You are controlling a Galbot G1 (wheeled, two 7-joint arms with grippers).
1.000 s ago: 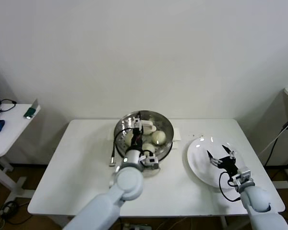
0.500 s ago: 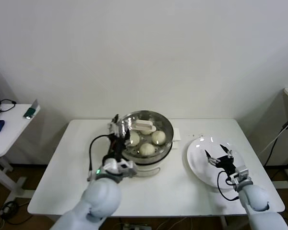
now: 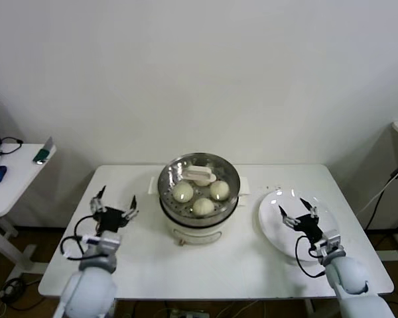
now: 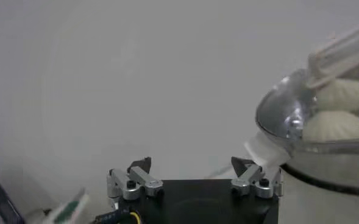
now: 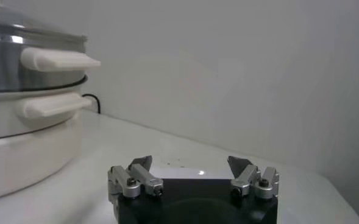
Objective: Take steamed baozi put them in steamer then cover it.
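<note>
The steamer (image 3: 199,222) stands mid-table on its white base. The cover (image 3: 229,173) lies on it, cream handle (image 3: 199,175) on top. Four baozi (image 3: 182,192) (image 3: 219,189) (image 3: 203,206) show through the glass. My left gripper (image 3: 113,209) is open and empty over the table, left of the steamer. My right gripper (image 3: 298,213) hangs open and empty over the white plate (image 3: 273,222). The left wrist view has its gripper (image 4: 191,164) open, with the steamer (image 4: 283,119), two baozi (image 4: 334,125) (image 4: 344,94) and the handle (image 4: 344,52) beyond. In the right wrist view, the open gripper (image 5: 190,161) has the steamer (image 5: 27,55) off to its left.
A white side table (image 3: 6,179) with small items stands off the table's left edge. The white wall runs close behind the table. The steamer's side handles (image 5: 51,105) stick out toward the plate.
My left arm has pulled back from the steamer's top to the left side of the table, leaving the cover on the steamer. The right gripper has barely shifted over the plate.
</note>
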